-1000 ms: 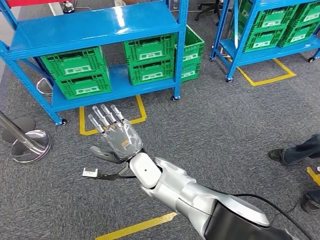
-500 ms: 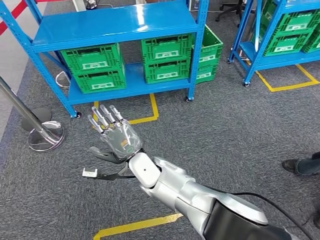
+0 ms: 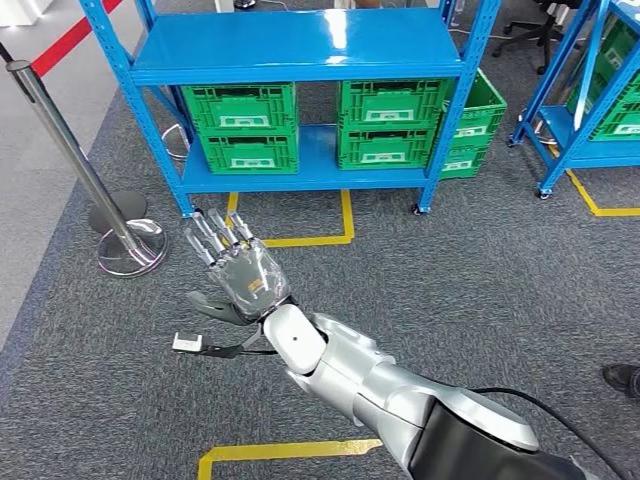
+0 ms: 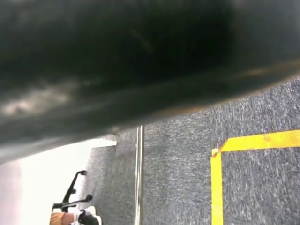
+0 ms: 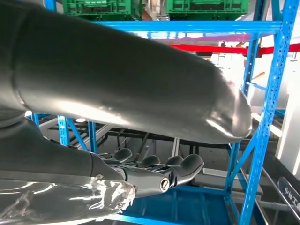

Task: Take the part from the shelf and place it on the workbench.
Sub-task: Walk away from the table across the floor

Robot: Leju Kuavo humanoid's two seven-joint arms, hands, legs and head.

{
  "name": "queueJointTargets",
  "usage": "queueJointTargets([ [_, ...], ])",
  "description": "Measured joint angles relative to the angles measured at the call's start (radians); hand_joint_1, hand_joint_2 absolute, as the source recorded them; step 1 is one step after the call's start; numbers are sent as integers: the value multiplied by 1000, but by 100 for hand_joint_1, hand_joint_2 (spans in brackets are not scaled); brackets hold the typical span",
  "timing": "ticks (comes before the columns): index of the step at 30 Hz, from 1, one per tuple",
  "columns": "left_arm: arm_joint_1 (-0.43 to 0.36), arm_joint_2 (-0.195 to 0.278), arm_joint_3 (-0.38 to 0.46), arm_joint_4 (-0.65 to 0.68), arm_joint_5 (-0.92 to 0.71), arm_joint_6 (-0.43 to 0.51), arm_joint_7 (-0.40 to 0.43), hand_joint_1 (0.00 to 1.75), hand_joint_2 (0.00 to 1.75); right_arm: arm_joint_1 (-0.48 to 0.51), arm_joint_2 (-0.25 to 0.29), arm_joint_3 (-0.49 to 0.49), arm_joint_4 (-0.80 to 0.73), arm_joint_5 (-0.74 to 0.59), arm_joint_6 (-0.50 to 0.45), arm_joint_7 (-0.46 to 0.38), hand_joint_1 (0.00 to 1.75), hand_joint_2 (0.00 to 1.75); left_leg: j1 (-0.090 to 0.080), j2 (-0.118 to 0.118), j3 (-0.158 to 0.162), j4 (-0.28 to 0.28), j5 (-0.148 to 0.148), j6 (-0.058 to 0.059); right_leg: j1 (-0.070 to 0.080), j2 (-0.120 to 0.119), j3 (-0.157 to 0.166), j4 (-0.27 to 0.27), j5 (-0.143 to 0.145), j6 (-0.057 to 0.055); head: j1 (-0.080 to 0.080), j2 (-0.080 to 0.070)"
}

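I turn my head and body, so the whole picture slides — the big blue shelf [image 3: 302, 110] now sits right in front of me, more in the middle than a moment ago. That is me moving, not the shelf. It means I am lining up to go get the part.

I cannot see the part yet. I think it is in one of the green boxes [image 3: 245, 125] on the low board, but I cannot tell which one.

My right hand [image 3: 238, 270] is held out flat, its fingers [image 3: 219, 232] apart, holding nothing. My left hand I cannot tell about — its wrist view is mostly dark.

The grey floor [image 3: 468, 290] between me and the shelf has yellow tape [image 3: 302, 240]. A silver post [image 3: 90, 180] with a round foot stands on my left, near the shelf corner. I think I should keep away from it. A shoe [image 3: 623, 378] is far off on my right.
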Motion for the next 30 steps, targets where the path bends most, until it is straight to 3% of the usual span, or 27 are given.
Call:
queueJointTargets([
  [3, 2, 1, 0, 0, -3, -5, 0, 0, 0, 3, -3, -9, 10, -1, -1, -6, 0, 0, 3, -8, -8, 2, 2, -13, 2, 13, 14, -32, 2, -7, 0, 0],
  [7, 4, 1, 0, 0, -2, -5, -11, 0, 0, 12, -13, -49, 18, -29, -4, -58, 0, 0, 5, -9, -7, 1, 5, 12, 4, 12, 15, -38, 5, -7, -1, 0],
  [9, 4, 1, 0, 0, 1, -5, -36, 0, 0, 28, -30, -81, 14, -34, -4, -82, 0, 0, 7, -9, -6, -1, 5, 13, 8, 12, 15, -38, 5, -10, -1, 0],
  [12, 4, 1, 0, 0, 8, -5, -62, 0, 0, 69, -73, -149, -7, -23, -4, -113, 0, 0, 8, -9, -4, -4, 7, 8, 10, 12, 16, -37, 4, -15, -1, 0],
  [17, 6, -1, 0, 0, 17, -6, -72, 0, 0, 152, -160, -282, -64, 45, -5, -107, 0, 0, 10, -9, -4, -7, 7, -20, 10, 11, 16, -35, 4, -17, 0, 0],
  [23, 7, -2, 1, 0, 24, -3, -74, 0, 0, 226, -260, -422, -152, 72, -5, -83, 0, 0, 5, -8, -5, -6, 7, -20, 6, 9, 17, -37, 4, -16, 0, 0],
  [30, 6, -2, 1, 0, 24, -2, -74, 0, 0, 253, -299, -468, -192, 71, -5, -87, 0, 0, 3, -8, -5, -5, 7, -19, 4, 9, 18, -38, 6, -14, 0, 0],
])
